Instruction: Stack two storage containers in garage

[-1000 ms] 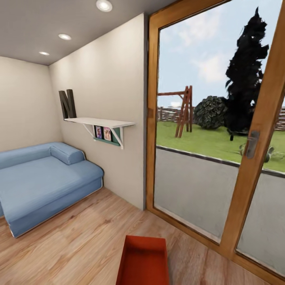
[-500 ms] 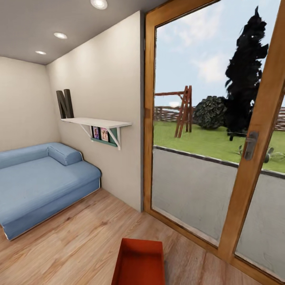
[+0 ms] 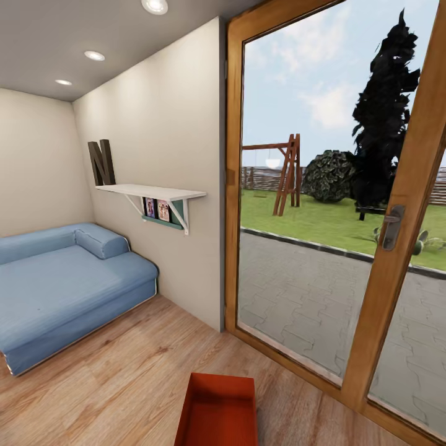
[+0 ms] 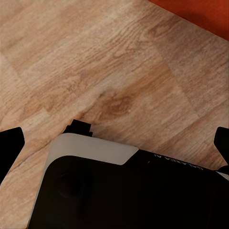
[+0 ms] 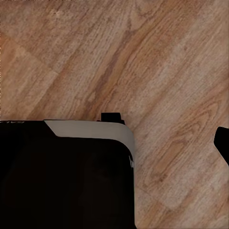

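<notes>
One orange-red storage container [image 3: 217, 412] sits on the light wood floor at the bottom middle of the head view, its open top facing up and its near end cut off by the frame. A corner of the storage container [image 4: 202, 12] also shows in the left wrist view. My left gripper [image 4: 114, 143] hangs open over the planks, its dark fingertips [image 4: 10, 145] wide apart at the picture's two sides. In the right wrist view one dark fingertip [image 5: 222, 140] shows over bare planks, set wide. The second container is out of view.
This is the living room: a blue corner sofa [image 3: 62, 285] at the left, a white wall shelf [image 3: 152, 192] above it, and a wood-framed glass door [image 3: 390, 248] at the right onto a paved yard. My robot's dark base [image 4: 119, 191] lies under both wrists.
The whole head view shifted slightly as the camera moved, so the container now sits a bit lower and more to the left in the picture. Nothing itself has moved.
</notes>
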Available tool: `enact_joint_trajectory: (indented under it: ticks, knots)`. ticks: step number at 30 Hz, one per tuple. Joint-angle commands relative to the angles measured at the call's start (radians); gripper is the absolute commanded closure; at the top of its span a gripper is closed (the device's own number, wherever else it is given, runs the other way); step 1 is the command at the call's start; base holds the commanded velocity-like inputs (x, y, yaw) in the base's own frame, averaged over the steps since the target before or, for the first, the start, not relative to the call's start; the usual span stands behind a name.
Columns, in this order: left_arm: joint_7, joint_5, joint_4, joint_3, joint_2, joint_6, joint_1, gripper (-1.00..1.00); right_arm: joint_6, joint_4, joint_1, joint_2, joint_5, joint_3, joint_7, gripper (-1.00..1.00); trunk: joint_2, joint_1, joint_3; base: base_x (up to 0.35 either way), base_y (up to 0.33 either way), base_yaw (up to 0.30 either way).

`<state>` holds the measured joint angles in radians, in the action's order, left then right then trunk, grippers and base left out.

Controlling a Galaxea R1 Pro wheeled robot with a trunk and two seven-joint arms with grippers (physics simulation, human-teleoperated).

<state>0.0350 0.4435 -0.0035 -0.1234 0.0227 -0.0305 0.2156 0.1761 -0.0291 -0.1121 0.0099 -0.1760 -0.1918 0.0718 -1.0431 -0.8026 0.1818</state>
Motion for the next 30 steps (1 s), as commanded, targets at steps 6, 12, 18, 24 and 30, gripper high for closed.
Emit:
enact_joint_trajectory:
  ticks: [6, 12, 18, 24, 30]
  knots:
    - [0.003, 0.008, 0.000, -0.009, 0.000, -0.003, 0.001, -1.00, 0.006, -0.003, -0.001, 0.001, -0.010, -0.006, -0.001, -1.00, -0.001, 0.000, 0.001, 0.000, 0.000, 0.000]
    - [0.003, 0.008, 0.000, -0.009, 0.000, -0.003, 0.001, -1.00, 0.006, -0.003, -0.001, 0.001, -0.010, -0.006, -0.001, -1.00, -0.001, 0.000, 0.001, 0.000, 0.000, 0.000]
    - [0.002, 0.008, 0.000, -0.009, 0.000, -0.003, 0.001, -1.00, 0.006, -0.003, -0.001, 0.001, -0.010, -0.006, -0.001, -1.00, -0.001, 0.000, 0.001, 0.000, 0.000, 0.000]
    - [-0.006, 0.006, 0.000, -0.009, 0.000, -0.002, 0.001, -1.00, 0.006, -0.003, -0.001, 0.001, -0.010, -0.006, 0.000, -1.00, -0.001, 0.000, 0.001, 0.128, 0.000, 0.000]
    - [-0.007, 0.005, 0.000, -0.009, 0.000, -0.002, 0.001, -1.00, 0.006, -0.003, -0.001, 0.001, -0.010, -0.006, 0.000, -1.00, -0.001, 0.000, 0.001, 0.284, 0.000, 0.000]
